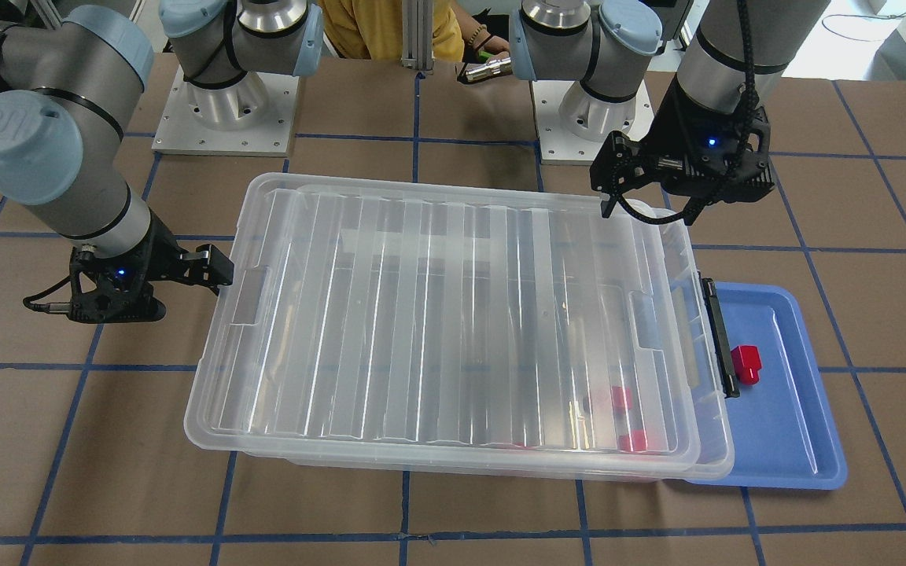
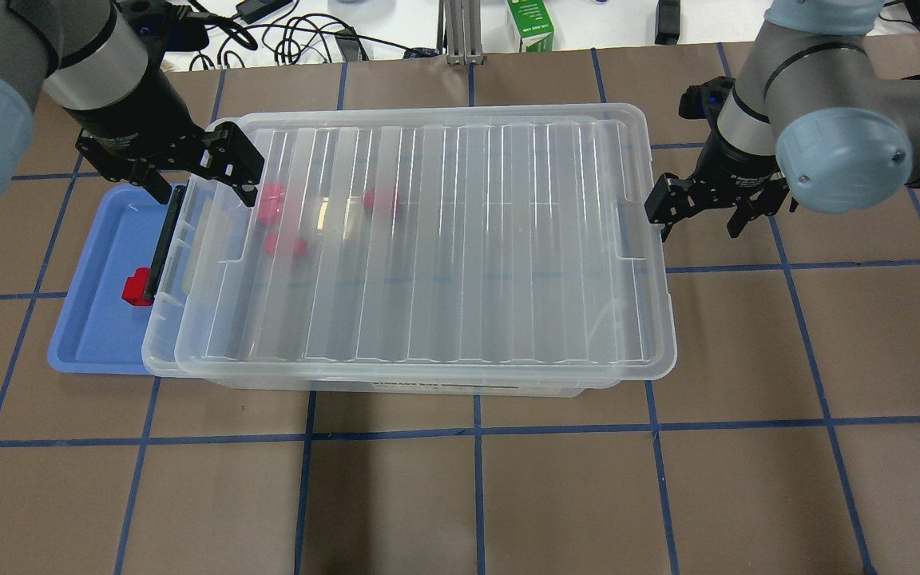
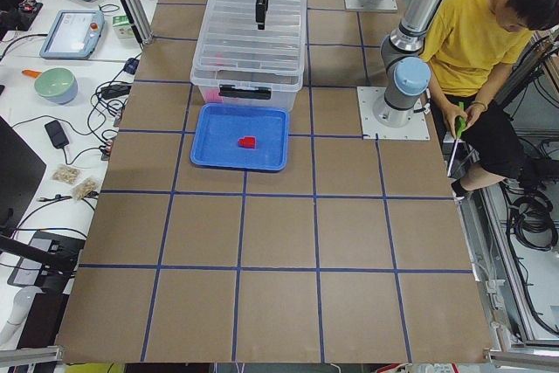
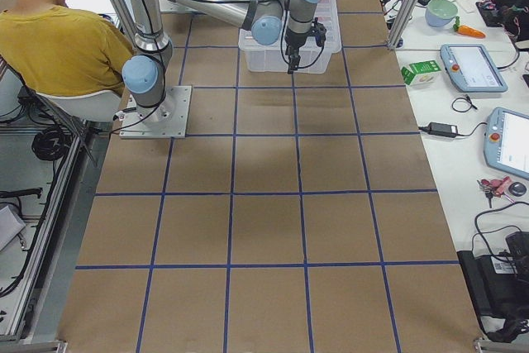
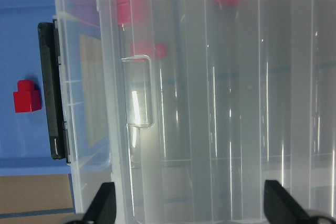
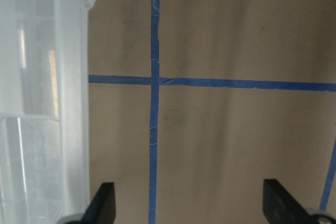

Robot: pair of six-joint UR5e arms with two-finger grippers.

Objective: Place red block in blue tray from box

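One red block (image 1: 745, 363) lies in the blue tray (image 1: 783, 428); it also shows in the overhead view (image 2: 137, 287) and the left wrist view (image 5: 27, 96). The clear box (image 2: 444, 239) has its ribbed lid on, slightly shifted, and its black latch (image 2: 163, 239) faces the tray (image 2: 97, 319). Three more red blocks (image 2: 271, 209) show blurred through the lid near the latch end. My left gripper (image 2: 200, 180) is open and empty above that end of the lid. My right gripper (image 2: 699, 214) is open and empty beside the box's other end, over bare table.
The tray sits tight against the box, partly under its rim. A green carton (image 2: 530, 24) and cables lie at the table's far edge. A person in yellow (image 3: 472, 37) sits behind the arm bases. Tablets and a bowl sit on side tables.
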